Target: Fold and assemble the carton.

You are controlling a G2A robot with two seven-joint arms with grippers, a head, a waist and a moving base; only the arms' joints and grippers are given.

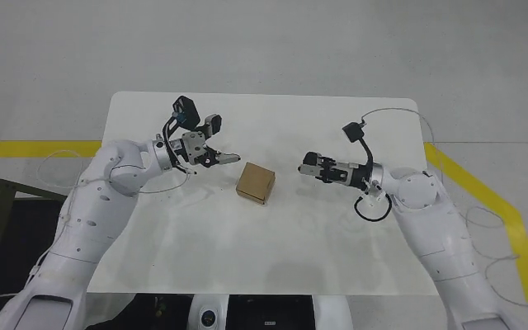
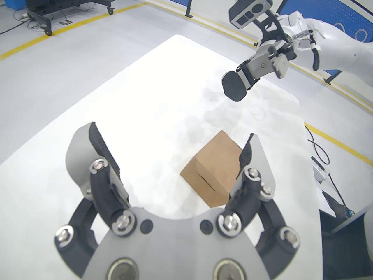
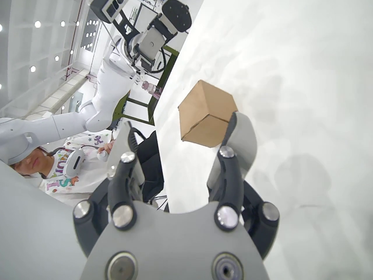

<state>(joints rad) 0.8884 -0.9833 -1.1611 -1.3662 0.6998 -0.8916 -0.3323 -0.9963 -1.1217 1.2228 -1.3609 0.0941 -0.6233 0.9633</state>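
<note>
Carton sat folded shut mid-table, untouched. Left gripper was just left of it, right gripper right; both jaws were open and empty.

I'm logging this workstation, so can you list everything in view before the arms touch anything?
carton: one, brown, closed up as a box, near the middle of the table, between the two grippers and touching neither.
table: one, white, under the carton and both arms.
floor tape: two stretches in the top view, yellow, on the grey floor at either side of the table.
left gripper: one, silver with black pads, open, above the table on one side of the carton.
right gripper: one, silver with black pads, open, above the table on the opposite side of the carton.
</note>
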